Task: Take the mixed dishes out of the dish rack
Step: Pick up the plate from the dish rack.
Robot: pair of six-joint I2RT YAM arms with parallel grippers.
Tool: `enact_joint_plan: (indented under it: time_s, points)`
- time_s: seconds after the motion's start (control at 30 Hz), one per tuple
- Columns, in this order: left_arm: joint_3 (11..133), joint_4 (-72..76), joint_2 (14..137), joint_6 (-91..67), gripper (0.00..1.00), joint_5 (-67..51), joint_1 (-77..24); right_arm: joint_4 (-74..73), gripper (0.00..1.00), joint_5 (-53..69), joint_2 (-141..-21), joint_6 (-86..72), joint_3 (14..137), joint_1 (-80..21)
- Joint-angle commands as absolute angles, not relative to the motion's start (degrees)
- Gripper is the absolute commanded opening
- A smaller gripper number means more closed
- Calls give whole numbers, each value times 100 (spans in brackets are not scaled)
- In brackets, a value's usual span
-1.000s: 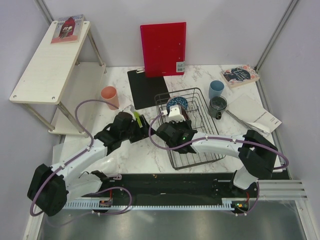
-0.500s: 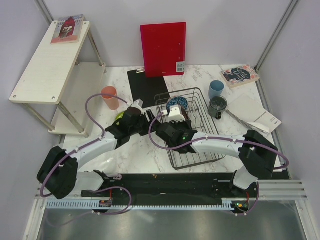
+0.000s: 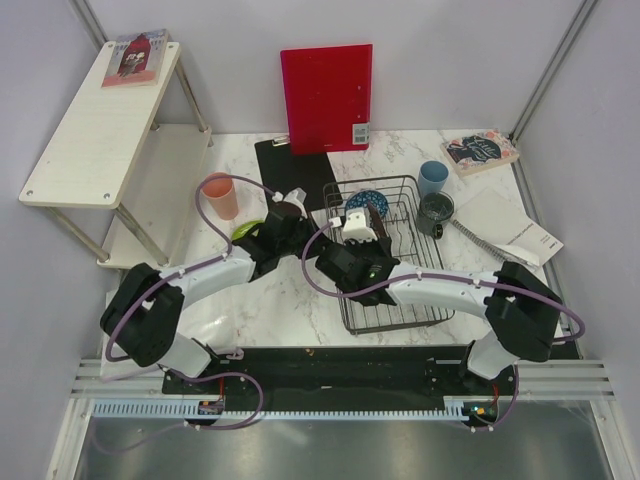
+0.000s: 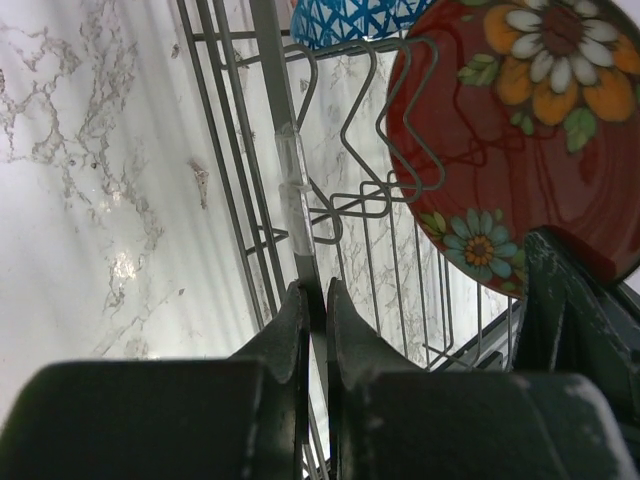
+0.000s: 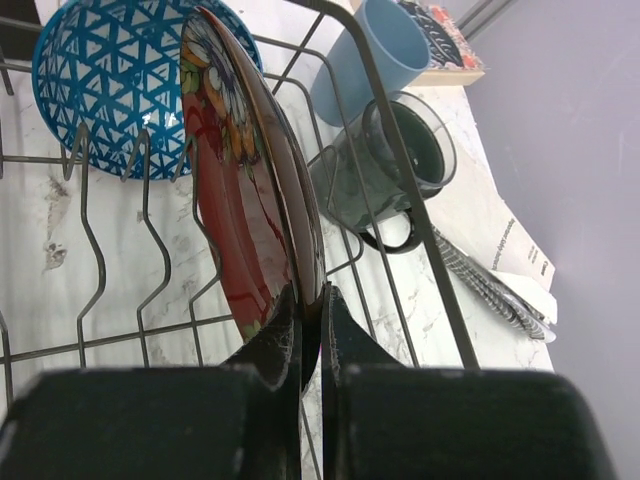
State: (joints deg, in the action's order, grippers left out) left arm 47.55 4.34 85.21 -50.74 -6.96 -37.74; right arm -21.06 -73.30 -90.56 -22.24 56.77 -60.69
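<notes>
The dish rack [image 3: 400, 290], a black wire basket, sits right of centre. My left gripper [image 4: 313, 295] is shut on the rack's left rim bar [image 4: 290, 170]. In the top view that left gripper [image 3: 300, 212] is partway along the rack's left side. A dark red plate [image 5: 240, 220] with flowers stands on edge in the rack, and my right gripper [image 5: 311, 295] is shut on its rim. A blue patterned bowl [image 5: 110, 90] leans behind it. A light blue cup [image 3: 433, 177] and a dark grey mug [image 3: 436, 211] stand outside the rack on the right. To the left are a pink cup [image 3: 220, 195] and a lime-green dish [image 3: 243, 232].
A red board [image 3: 326, 96] leans on the back wall above a flat black mat [image 3: 285, 165]. A book [image 3: 482, 150] and papers with a spiral notebook [image 3: 510, 235] lie at the right. A white shelf [image 3: 100, 120] stands at the left.
My left arm swung right from beside the lime-green dish to the rack's left edge, and its jaws closed on the rim bar. The right gripper kept its hold on the plate.
</notes>
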Motion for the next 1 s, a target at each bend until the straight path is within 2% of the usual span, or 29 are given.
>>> enact_joint_plan:
  time_s: [0.0,0.4,0.47,0.5,0.53,0.6,0.63,0.67,0.87,0.9,0.97]
  points:
    - [5106,352,8859,-4474,2,-440,-3779,-2039,0,-7742,-8552,-2066,5818,-6310]
    - [5309,97,8833,-4526,3,-133,-3771,-3224,0,-8420,-8051,-2232,6583,-6820]
    - [5352,35,8746,-4491,11,-79,-3779,-3435,0,-8385,-7972,-2354,6688,-6838]
    - [5396,-130,8702,-4439,19,-18,-3779,-3515,0,-8367,-7902,-2408,6723,-6847]
    - [5423,-201,8649,-4412,43,-18,-3771,-3603,0,-8350,-7858,-2478,6785,-6838]
    - [5502,-474,8430,-4325,69,288,-3771,-3709,0,-8271,-7692,-2575,6829,-6847]
    - [5563,-579,8333,-4307,91,394,-3771,-3709,0,-8253,-7630,-2575,6864,-6838]
    - [5607,-780,8228,-4289,98,491,-3753,-3726,0,-8244,-7577,-2593,6890,-6847]
    - [5783,-1169,7253,-4035,99,1010,-3683,-3744,0,-7789,-7146,-2733,7136,-6637]
    - [5775,-1195,7120,-3999,99,1063,-3691,-3744,0,-7535,-6998,-2794,7145,-6514]
    - [5722,-1195,6716,-3868,99,1037,-3691,-3492,0,-6062,-6760,-3032,7102,-5850]
